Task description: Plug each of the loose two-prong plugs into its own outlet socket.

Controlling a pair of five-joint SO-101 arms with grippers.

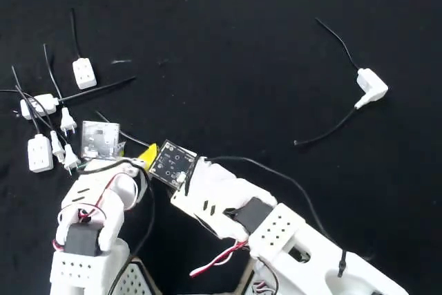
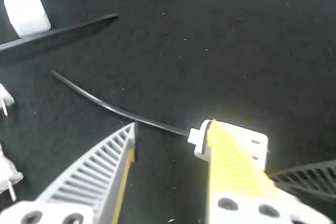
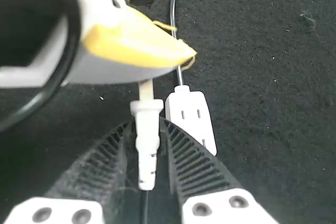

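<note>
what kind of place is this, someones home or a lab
Probably a robotics test bench or lab rather than a home: two white robot arms sit at a table covered in black cloth, with loose two-prong plugs and small outlet sockets laid out on it.

Table [image 1: 228, 46] covered in black cloth. Near its left edge lies a cluster of white outlet sockets [image 1: 83, 72] and loose two-prong plugs [image 1: 68, 122] with thin black cords, beside a long black strip [image 1: 103, 88]. Well apart, toward the right, a white plug [image 1: 371, 88] sits joined to an outlet socket, each with its black cord [image 1: 324, 130].
</note>
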